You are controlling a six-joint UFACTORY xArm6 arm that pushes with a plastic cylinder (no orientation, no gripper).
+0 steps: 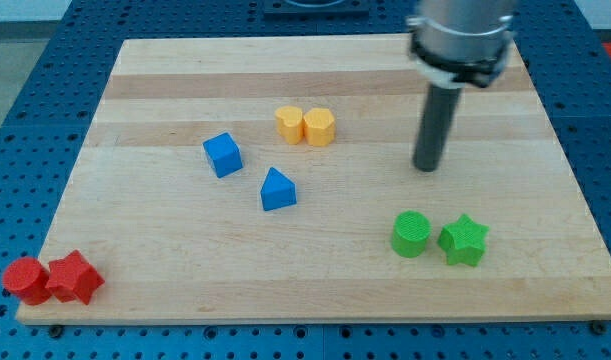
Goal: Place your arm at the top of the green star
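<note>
- The board (165, 290) is a pale wooden top resting on a blue perforated table (25, 120); all the blocks lie loose on it.
- My tip (426, 167) rests on bare wood in the view's right half; the rod (435, 125) rises from it to the grey arm (461, 35) at the view's top.
- There is no hand to open or close; my tip holds nothing and touches no block.
- The green star (463, 240) lies toward the view's bottom right, below my tip and a little to its right, clearly apart from it.
- A green cylinder (412, 234) sits just beside the star, on its left.
- Two yellow blocks, a heart (288, 123) and a rounder one (319, 127), touch near the centre top.
- A blue cube (223, 155) and a blue wedge (277, 189) lie left of centre, apart.
- A red cylinder (25, 279) and a red star (73, 278) touch at the bottom left corner.
</note>
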